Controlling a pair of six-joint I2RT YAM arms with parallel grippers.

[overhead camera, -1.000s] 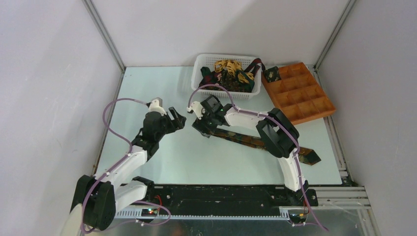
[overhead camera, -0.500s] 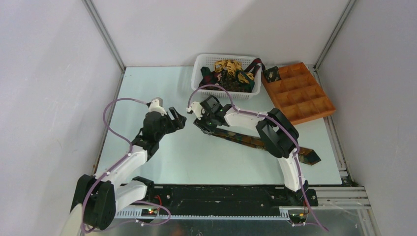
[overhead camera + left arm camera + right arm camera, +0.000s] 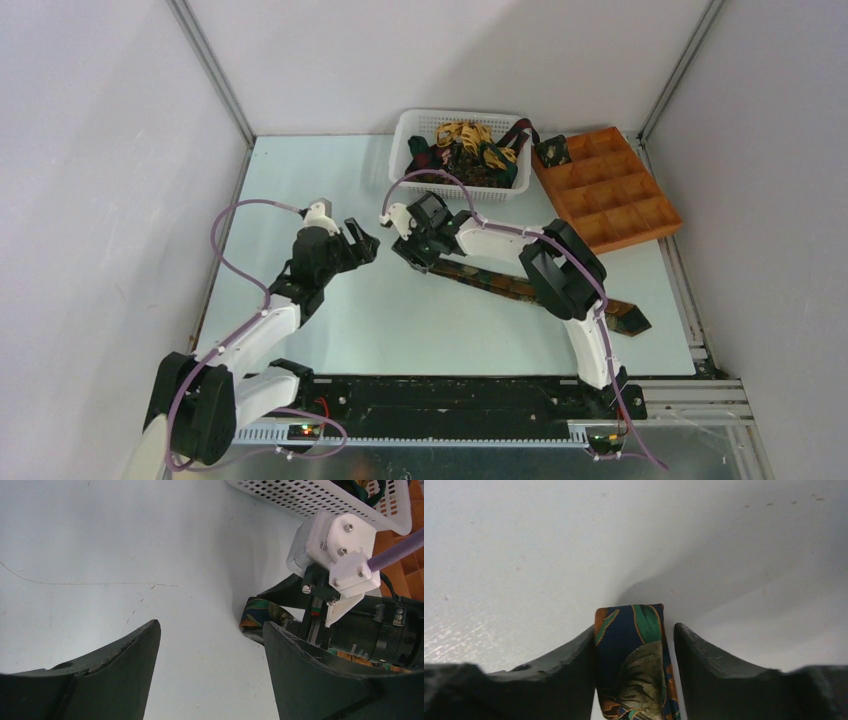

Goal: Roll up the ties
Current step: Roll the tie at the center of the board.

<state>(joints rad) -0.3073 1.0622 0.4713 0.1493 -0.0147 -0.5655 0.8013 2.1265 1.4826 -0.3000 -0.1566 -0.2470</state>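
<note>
Tie (image 3: 492, 281) lies flat on the table (image 3: 330, 180), wide end near right, narrow tip far left between the right gripper (image 3: 634, 629) jaws. Jaws stand narrow, straddling the tip: one finger touches its edge, slim gap at the other, so not clamped. Left gripper (image 3: 211, 624) wide, empty, just beside. I'd pinch square, turn the tip over tight, left pinning the strip. Far back: basket (image 3: 420, 122) with more ties (image 3: 468, 150), tray (image 3: 620, 200).
</note>
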